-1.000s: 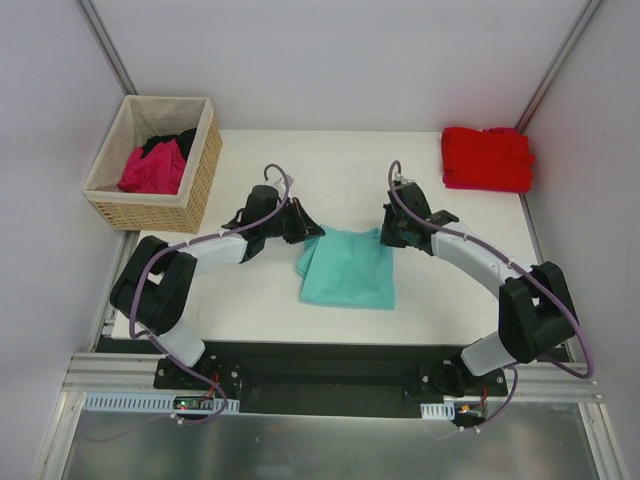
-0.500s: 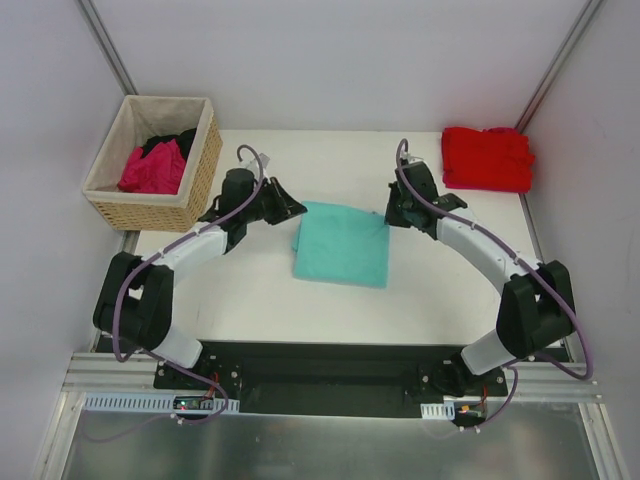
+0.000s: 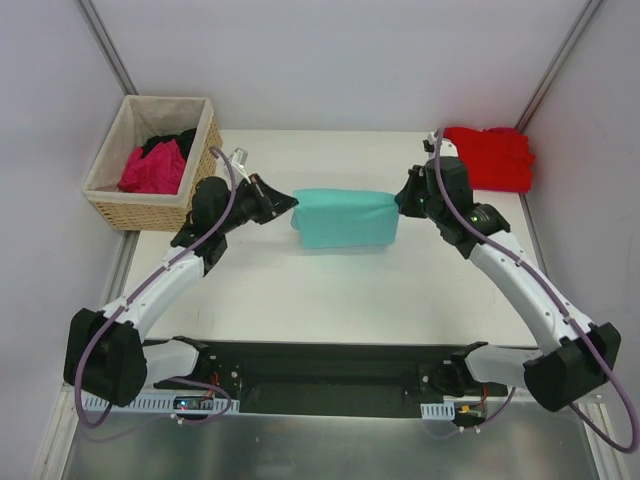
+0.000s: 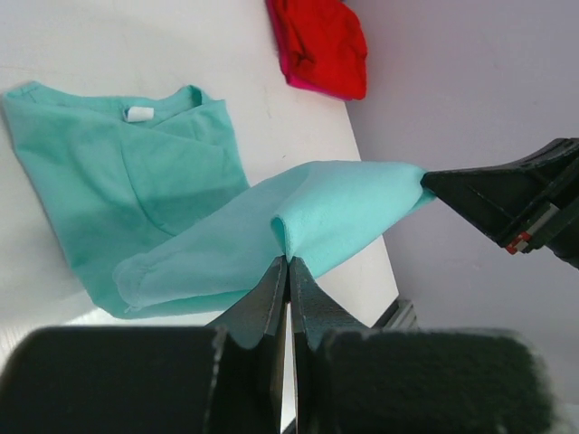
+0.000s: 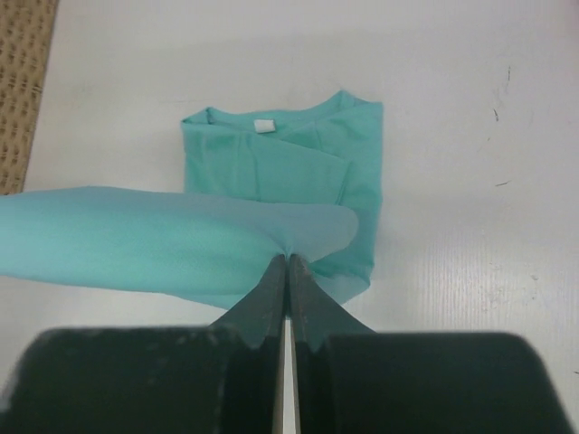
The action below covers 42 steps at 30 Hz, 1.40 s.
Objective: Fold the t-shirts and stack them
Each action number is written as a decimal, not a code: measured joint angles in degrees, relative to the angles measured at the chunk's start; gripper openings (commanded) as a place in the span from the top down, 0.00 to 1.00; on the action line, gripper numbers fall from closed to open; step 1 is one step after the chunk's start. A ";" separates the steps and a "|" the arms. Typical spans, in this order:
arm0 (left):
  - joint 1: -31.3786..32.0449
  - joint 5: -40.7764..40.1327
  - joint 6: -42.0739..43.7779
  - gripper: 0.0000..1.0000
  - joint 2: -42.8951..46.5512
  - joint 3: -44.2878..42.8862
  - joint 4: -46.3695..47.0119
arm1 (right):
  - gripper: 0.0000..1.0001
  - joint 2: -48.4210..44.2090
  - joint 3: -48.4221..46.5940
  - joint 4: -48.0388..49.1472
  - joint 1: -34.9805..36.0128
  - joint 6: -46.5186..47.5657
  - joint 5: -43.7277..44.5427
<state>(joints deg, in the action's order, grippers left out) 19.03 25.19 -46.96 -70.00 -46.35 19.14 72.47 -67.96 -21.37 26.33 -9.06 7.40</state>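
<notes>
I'm pinching the teal shirt (image 3: 345, 218) at two corners, left hand (image 3: 288, 203) and right hand (image 3: 403, 201) both clamping cloth. The held edge is stretching left-right between them, hanging above the collar end lying flat on the desk (image 3: 330, 290).

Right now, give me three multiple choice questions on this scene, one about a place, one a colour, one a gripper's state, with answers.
1. Where does the red t-shirt lie? A. the table's far right corner B. the table's near left corner C. the table's middle
2. What colour of cloth do the left gripper and the right gripper hold between them? A. black B. teal C. magenta
3. The left gripper is: A. open B. shut on nothing C. shut on cloth
Answers: 1 A, it lies at the far right edge. 2 B, the teal t-shirt spans both grippers. 3 C, its wrist view shows teal cloth pinched.
</notes>
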 measured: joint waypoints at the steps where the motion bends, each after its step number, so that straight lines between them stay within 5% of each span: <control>1: 0.04 0.28 -0.22 1.00 1.25 0.66 0.31 | 0.99 -1.68 0.09 -0.31 0.72 0.15 0.26; 13: 5.11 1.88 -1.92 1.00 7.61 11.89 5.57 | 0.99 -15.96 10.12 -3.10 9.49 -0.37 5.38; 24: 12.15 3.17 -3.43 1.00 3.74 13.29 11.82 | 0.99 -20.70 14.69 -5.18 12.57 -2.05 8.81; 42: 12.55 2.56 -4.70 1.00 6.69 16.11 12.20 | 0.99 -23.43 15.45 -7.06 12.90 -2.99 11.67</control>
<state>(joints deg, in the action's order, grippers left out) 31.57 27.75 -51.66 -63.31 -30.24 31.33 49.04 -52.51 -28.42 39.22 -12.05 19.07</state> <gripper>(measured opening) 0.006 0.015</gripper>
